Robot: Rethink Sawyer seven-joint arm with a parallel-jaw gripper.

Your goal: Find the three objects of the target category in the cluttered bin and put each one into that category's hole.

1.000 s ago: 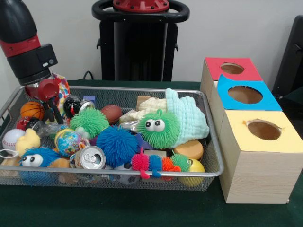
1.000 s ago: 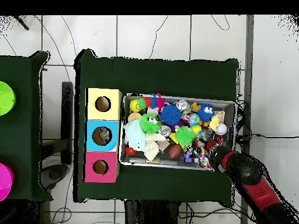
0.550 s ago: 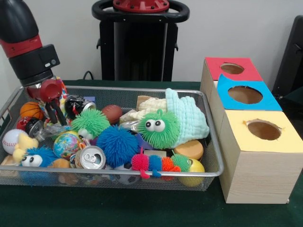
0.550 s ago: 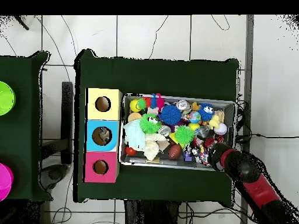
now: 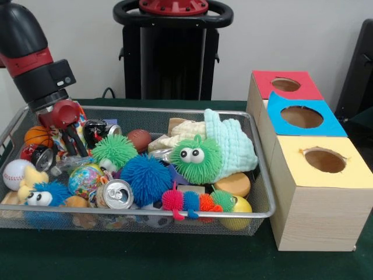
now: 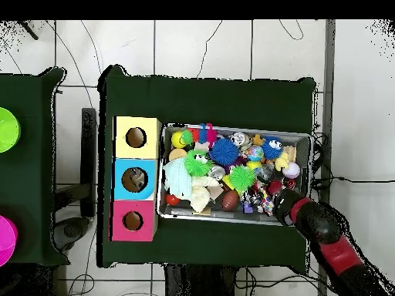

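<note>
Front view surface: a dark green cloth covers the surface [image 5: 175, 262]; a wire mesh bin [image 5: 175, 214] sits on it, with a wooden box [image 5: 317, 216] just beside it.
Room: a pale wall behind; from overhead, a white tiled floor [image 6: 200, 46] with cables lies around the surface.
Box: three round holes in a row, on a red top [image 5: 285, 84], a blue top [image 5: 303, 116] and a yellow top [image 5: 323, 160].
Bin: heaped with toys, among them a green fuzzy ball with eyes [image 5: 194, 157], a blue fuzzy ball [image 5: 144, 178], a drink can [image 5: 118, 193], a baseball [image 5: 14, 174], a basketball [image 5: 38, 135] and a pale green cloth [image 5: 233, 143].
Pincer [image 5: 73, 140]: low over the bin's corner near the basketball; I cannot tell whether its fingers hold anything.
Target things: which toys belong to the target category cannot be told; all lie in the bin.
</note>
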